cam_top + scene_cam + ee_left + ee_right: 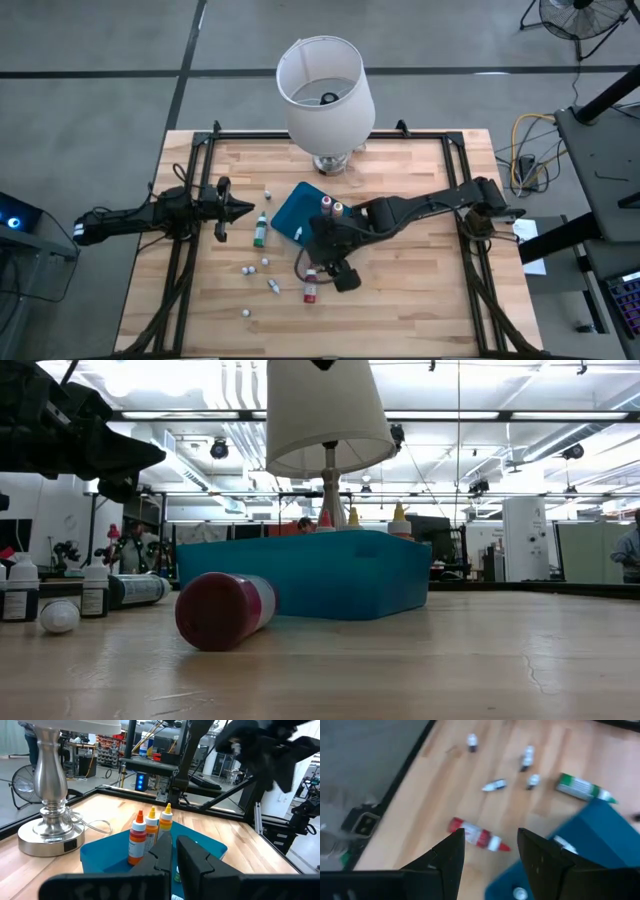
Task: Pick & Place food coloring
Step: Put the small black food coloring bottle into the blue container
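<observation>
A red food coloring bottle (311,287) (478,837) lies on its side on the wood near the table's front. My right gripper (325,262) (490,834) hangs open above it, slanting down, and touches nothing. A green bottle (261,230) (582,787) lies flat left of the teal tray (295,215). Three orange and yellow bottles (138,837) (165,822) stand upright in the tray. My left gripper (240,210) (172,847) waits shut at the table's left, pointing level toward the tray.
A white-shaded lamp (325,90) with a silver base (47,820) stands at the far middle. Several small white vials (265,262) (495,785) lie scattered left of the red bottle. A black frame (190,150) runs along the table's edges. Bare wood lies at the near right.
</observation>
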`<state>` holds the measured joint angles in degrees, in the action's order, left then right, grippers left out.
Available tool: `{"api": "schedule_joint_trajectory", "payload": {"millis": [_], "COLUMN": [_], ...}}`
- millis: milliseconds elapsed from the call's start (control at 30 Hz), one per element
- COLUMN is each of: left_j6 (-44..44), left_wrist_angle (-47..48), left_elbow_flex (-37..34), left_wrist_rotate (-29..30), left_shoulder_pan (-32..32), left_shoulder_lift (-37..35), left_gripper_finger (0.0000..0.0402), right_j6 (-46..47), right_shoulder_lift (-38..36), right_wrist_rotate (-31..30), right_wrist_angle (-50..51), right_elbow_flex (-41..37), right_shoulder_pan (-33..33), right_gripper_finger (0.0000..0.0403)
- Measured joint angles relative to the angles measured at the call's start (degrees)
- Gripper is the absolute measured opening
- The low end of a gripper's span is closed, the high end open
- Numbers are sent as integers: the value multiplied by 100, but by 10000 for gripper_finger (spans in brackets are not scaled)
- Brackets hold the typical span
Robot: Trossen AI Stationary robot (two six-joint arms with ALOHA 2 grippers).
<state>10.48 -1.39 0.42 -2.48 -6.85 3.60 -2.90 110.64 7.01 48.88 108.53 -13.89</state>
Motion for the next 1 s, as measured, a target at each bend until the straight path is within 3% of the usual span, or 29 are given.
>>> {"api": "schedule_joint_trajectory", "payload": {"millis": [233, 633, 1000], "left_j6": [0, 2, 1], "left_wrist_angle": [2, 0, 0], "left_elbow_flex": [0, -1, -1], "left_wrist_rotate": [0, 0, 0], "left_shoulder_pan": [0, -2, 0], "left_shoulder_lift": [0, 2, 20], "left_gripper_finger": [0, 0, 0], "right_j6": [125, 233, 845], "right_shoulder_lift": [-88, -451, -1088], "right_wrist_rotate": [-1011, -1019, -1033], "right_wrist_angle": [38, -359, -1612], "right_elbow_flex": [-15, -553, -1781], "right_shoulder_pan": [129, 316, 499], "right_gripper_finger": [171, 171, 171]}}
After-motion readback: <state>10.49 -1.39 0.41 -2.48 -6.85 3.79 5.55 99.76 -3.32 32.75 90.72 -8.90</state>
